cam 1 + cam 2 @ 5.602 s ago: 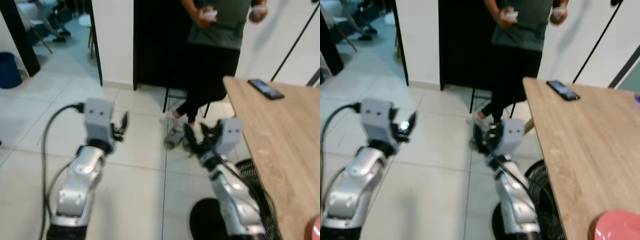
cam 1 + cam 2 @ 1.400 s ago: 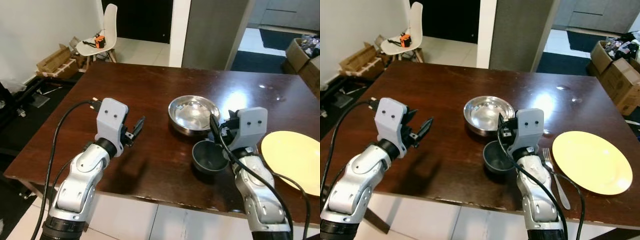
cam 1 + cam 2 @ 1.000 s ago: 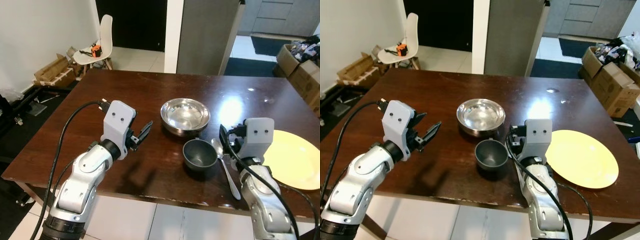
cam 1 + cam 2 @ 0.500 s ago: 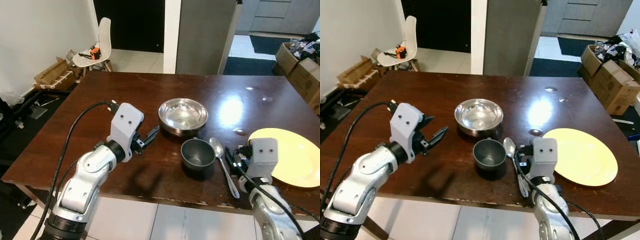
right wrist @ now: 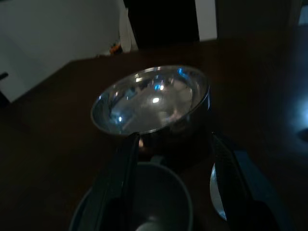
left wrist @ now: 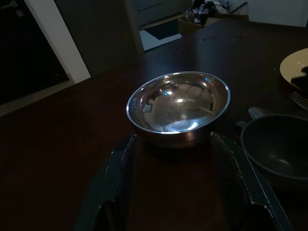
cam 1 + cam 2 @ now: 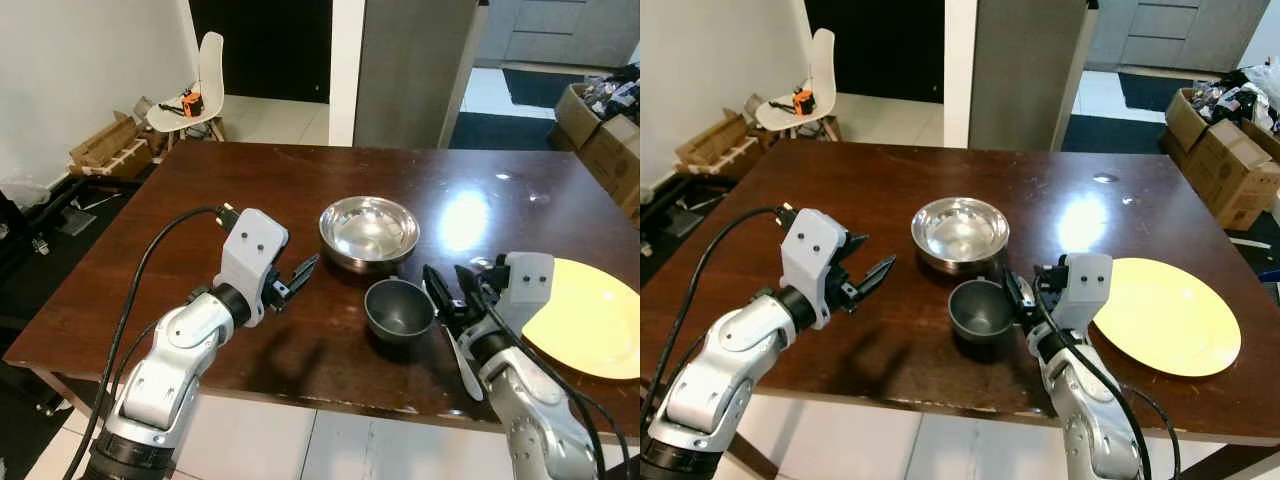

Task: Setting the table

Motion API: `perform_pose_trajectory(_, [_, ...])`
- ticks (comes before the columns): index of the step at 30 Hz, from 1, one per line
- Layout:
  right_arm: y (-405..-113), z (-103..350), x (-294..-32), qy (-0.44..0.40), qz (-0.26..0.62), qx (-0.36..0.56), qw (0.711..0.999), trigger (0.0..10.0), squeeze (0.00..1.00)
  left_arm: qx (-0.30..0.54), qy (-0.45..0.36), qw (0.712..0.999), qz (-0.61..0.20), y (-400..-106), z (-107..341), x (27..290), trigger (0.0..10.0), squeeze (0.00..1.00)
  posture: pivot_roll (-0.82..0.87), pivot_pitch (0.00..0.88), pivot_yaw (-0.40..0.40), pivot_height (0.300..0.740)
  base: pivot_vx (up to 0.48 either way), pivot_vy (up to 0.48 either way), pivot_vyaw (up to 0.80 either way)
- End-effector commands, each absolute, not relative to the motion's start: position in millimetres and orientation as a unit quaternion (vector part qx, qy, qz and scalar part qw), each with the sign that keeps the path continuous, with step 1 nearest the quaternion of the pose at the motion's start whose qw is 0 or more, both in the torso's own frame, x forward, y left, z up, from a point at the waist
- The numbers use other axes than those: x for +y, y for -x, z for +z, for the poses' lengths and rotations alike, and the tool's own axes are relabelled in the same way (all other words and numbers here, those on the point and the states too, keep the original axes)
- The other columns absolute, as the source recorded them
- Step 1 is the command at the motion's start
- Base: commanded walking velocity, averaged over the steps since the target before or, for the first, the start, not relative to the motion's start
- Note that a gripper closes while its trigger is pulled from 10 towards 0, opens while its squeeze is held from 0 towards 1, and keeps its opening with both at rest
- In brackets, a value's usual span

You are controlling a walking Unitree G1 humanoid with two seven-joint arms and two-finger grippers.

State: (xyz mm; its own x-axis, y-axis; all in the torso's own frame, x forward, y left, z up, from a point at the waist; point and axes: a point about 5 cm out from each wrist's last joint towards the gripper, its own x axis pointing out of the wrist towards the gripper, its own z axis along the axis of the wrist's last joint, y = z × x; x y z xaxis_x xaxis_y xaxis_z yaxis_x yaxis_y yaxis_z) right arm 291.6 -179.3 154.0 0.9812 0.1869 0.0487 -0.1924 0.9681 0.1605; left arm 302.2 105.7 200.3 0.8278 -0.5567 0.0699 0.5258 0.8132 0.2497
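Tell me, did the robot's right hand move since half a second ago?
Yes. The right hand swung toward the dark bowl, away from the yellow plate, and now covers part of the spoon.

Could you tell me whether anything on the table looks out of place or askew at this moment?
Nothing is spilled or damaged. The spoon lies between the dark bowl and the yellow plate, partly hidden under the open right gripper. The steel bowl sits upright behind them.
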Motion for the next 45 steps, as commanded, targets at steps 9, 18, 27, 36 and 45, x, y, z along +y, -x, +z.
perform_pose_trajectory(9, [-307, 117, -168, -0.017, 0.122, 0.093, 0.988, 10.0, 0.00, -0.066, -0.116, 0.953, -0.274, -300, 199, 110, 10.0, 0.00, 0.00, 0.000, 0.093, 0.740, 0.000, 0.000, 0.00])
perform_pose_trajectory(18, [-310, 98, -157, -0.053, 0.163, 0.164, 0.971, 10.0, 0.00, -0.066, -0.116, 0.954, -0.270, -298, 199, 110, 10.0, 0.00, 0.01, 0.000, 0.089, 0.740, 0.000, 0.000, 0.00])
perform_pose_trajectory(27, [-309, 85, -154, -0.063, 0.186, 0.202, 0.959, 0.0, 0.00, -0.067, -0.115, 0.955, -0.267, -299, 200, 110, 10.0, 0.00, 0.02, 0.000, 0.086, 0.740, 0.000, 0.000, 0.00])
perform_pose_trajectory(36, [-315, 101, -156, -0.073, 0.184, 0.154, 0.968, 0.0, 0.00, -0.065, -0.114, 0.955, -0.265, -299, 199, 110, 10.0, 0.00, 0.01, 0.004, 0.092, 0.740, 0.000, 0.000, 0.00])
perform_pose_trajectory(45, [-317, 125, -151, -0.090, 0.200, 0.078, 0.972, 0.0, 0.00, -0.065, -0.112, 0.955, -0.266, -300, 199, 108, 10.0, 0.00, 0.00, 0.001, 0.098, 0.740, 0.000, 0.000, 0.00])
